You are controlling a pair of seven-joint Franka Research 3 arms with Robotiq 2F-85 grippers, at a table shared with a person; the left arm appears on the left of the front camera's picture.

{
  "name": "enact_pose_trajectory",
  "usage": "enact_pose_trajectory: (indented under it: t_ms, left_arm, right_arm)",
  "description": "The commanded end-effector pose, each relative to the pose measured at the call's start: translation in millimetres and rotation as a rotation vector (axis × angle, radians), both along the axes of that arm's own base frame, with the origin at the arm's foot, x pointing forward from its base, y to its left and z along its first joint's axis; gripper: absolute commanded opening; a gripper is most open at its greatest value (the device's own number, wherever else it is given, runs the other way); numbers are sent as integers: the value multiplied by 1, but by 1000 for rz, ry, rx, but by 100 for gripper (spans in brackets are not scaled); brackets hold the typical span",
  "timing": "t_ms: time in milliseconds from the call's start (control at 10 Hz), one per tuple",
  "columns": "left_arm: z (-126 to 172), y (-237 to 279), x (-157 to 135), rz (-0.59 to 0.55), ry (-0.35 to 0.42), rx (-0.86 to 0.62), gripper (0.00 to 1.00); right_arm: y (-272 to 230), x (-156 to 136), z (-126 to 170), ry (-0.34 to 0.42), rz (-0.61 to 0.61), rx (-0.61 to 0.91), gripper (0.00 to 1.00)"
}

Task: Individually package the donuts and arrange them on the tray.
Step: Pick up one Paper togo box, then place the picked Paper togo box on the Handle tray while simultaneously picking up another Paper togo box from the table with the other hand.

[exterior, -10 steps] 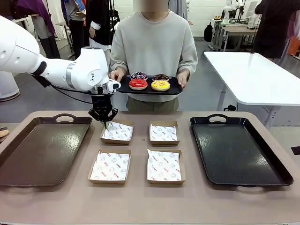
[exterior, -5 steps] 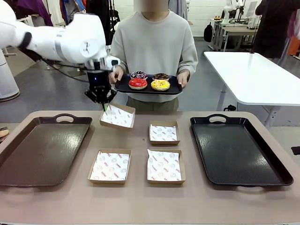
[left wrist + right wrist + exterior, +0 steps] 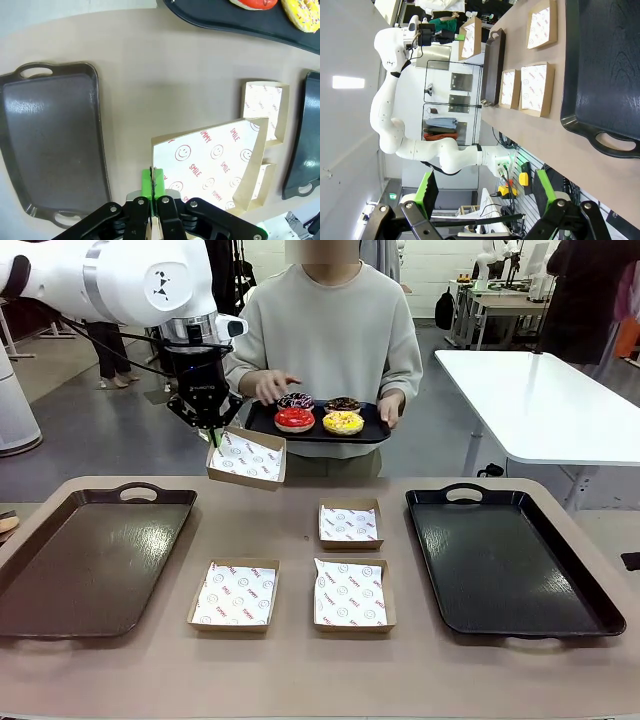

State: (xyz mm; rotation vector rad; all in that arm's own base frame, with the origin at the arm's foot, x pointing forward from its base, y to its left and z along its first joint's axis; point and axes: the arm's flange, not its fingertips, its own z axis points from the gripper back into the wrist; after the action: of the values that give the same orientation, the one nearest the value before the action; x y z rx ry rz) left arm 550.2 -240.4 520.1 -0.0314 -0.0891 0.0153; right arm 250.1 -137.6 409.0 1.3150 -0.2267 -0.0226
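Raised off the table, the box tilts in my left gripper, clamped on one thin wall that could slip.

A robotics lab: a white robot arm over a tan bench, plain white tables on a grey concrete floor, yellow emergency-stop boxes beside the bench.

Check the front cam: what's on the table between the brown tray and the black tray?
Front view: three paper-lined boxes, the near-left box, near-right box and far-right box. The fourth box hangs above the table, pinched in the shut left gripper.
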Motion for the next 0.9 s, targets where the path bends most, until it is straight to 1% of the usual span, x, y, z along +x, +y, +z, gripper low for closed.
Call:
enact_pose_trajectory:
  t_ms: [0,800]
  left_arm:
    - [-6,0,3,-9,4,1,0]
    - [-6,0,3,-9,4,1,0]
  right_arm:
    - [-1,1,2,-10,-3,21,100]
    - [-1,1,2,-10,-3,21,100]
